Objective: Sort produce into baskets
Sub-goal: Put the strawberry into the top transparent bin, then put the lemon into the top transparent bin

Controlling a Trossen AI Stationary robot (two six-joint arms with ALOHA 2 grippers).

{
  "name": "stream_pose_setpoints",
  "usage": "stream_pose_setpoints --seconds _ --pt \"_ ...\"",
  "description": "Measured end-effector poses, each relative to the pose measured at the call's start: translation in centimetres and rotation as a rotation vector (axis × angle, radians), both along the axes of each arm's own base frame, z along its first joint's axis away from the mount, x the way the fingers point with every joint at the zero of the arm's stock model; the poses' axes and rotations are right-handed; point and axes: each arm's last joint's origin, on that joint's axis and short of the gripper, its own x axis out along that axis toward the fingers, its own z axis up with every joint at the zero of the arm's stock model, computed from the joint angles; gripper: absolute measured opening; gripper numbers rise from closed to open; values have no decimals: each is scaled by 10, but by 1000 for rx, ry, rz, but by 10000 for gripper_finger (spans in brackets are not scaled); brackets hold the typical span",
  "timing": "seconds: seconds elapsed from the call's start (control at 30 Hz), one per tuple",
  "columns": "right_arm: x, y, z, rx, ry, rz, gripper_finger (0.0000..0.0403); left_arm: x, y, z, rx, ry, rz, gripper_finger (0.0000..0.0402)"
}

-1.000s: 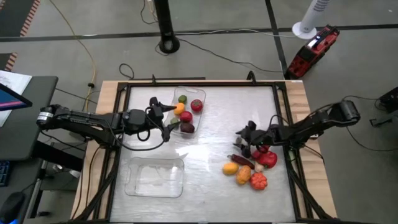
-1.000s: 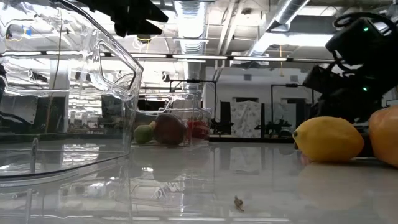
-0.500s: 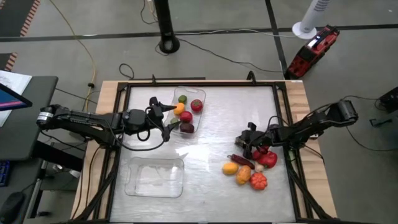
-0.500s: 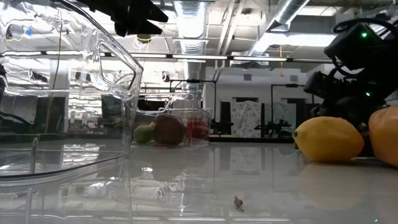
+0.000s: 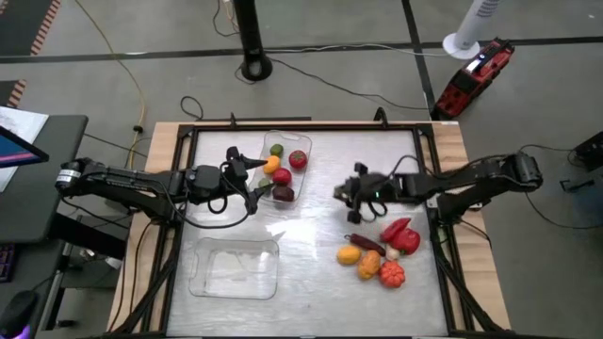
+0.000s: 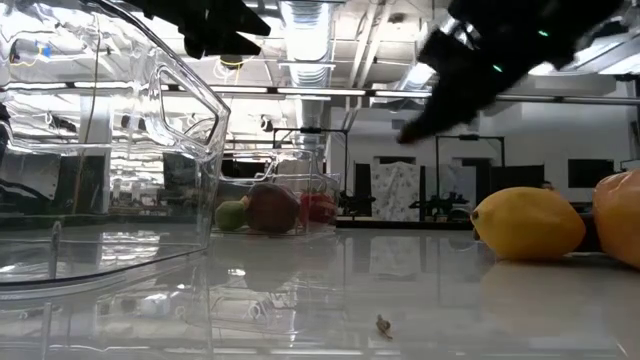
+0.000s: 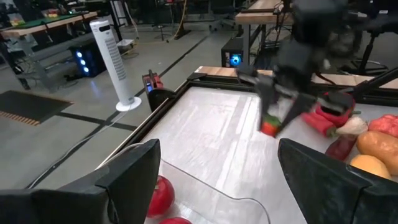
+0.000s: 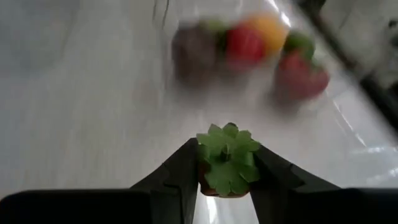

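Note:
My right gripper (image 5: 347, 194) hangs over the middle of the table, shut on a small red produce piece with a green leafy top (image 8: 227, 159); the left wrist view also shows this piece (image 7: 269, 127). My left gripper (image 5: 252, 176) stands open and empty at the left side of the far basket (image 5: 283, 136). That basket holds several produce pieces. A second clear basket (image 5: 234, 268) lies near the front left. More produce (image 5: 377, 252) lies in a loose pile at the right. My right gripper pinches the red piece between its two fingers (image 8: 184, 172), one on each side, with the green leafy top (image 8: 227, 155) facing back toward the wrist. The fingers come slanting down from the table's right. The piece is lifted clear of the table.
The pile has a yellow lemon (image 6: 528, 223), an orange piece, red peppers and a long dark red chili pepper. Bare table lies between the pile and the far basket (image 6: 275, 205). A black frame runs round the table's edge (image 5: 429, 179).
My right gripper has risen from the pile at the right and swung toward the table's left and the far basket. It carries the small red piece, which is now clear of the table. The rest of the pile has stayed in place.

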Motion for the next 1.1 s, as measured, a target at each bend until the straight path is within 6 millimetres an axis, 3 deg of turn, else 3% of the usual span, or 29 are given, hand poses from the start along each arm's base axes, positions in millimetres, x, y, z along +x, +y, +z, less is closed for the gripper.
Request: stream_pose_setpoints --seconds 0.13,0.27,0.57,0.73,0.93,1.1 --pt "16 -20 23 15 -122 62 143 0 0 0 -3 -2 1 313" --pt "40 -36 29 18 -150 98 144 0 0 0 -3 -1 1 313" --pt "116 -54 10 1 -100 161 151 0 0 -1 -1 6 0 313" --pt "145 -66 4 19 -90 205 193 0 0 -1 -1 9 -1 313" --pt "148 -77 0 60 -36 200 265 0 0 -2 -6 19 0 313" --pt "132 -72 21 77 16 197 282 -1 0 -3 -8 28 1 313"
